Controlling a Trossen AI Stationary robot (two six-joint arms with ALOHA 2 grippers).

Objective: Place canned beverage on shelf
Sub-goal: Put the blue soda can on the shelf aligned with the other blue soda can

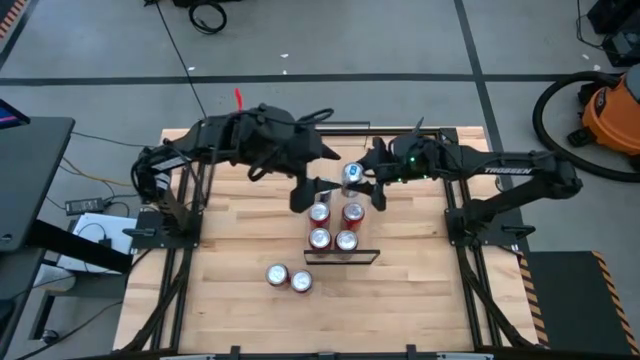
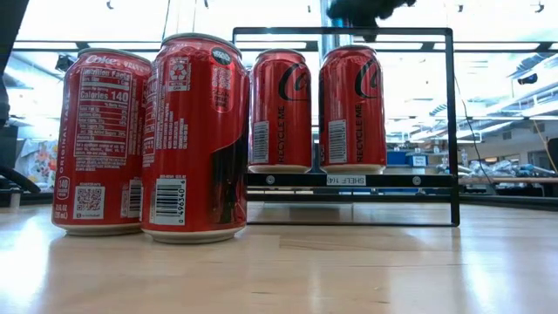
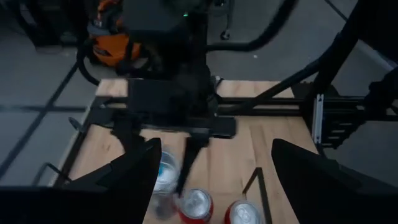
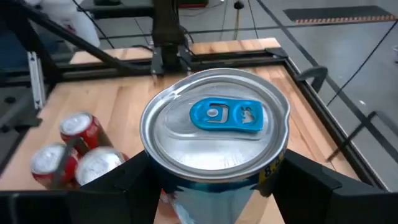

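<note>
My right gripper (image 1: 360, 182) is shut on a can with a silver top and a blue tab (image 4: 214, 118), over the far part of the shelf (image 2: 349, 180). The shelf is a narrow board with black wire rails (image 1: 345, 255); several red cans (image 1: 320, 238) stand on it. Two more red cans (image 1: 288, 278) stand on the tabletop near its front. My left gripper (image 1: 312, 190) is open and empty just left of the held can, which it sees in the left wrist view (image 3: 163, 180). My right gripper pinches the can's side wall just below the top rim (image 4: 273, 171) between its two fingers (image 4: 118, 186), one on each side. The fingers come from the table's right, slanting down. The can stands upright, top up. Its base is hidden.
The two loose red cans fill the left of the low view (image 2: 187, 139), in front of the shelf. The black arm frames (image 1: 165, 215) stand at the table's left and right edges. An orange vacuum (image 1: 610, 110) is on the floor beyond the table.
</note>
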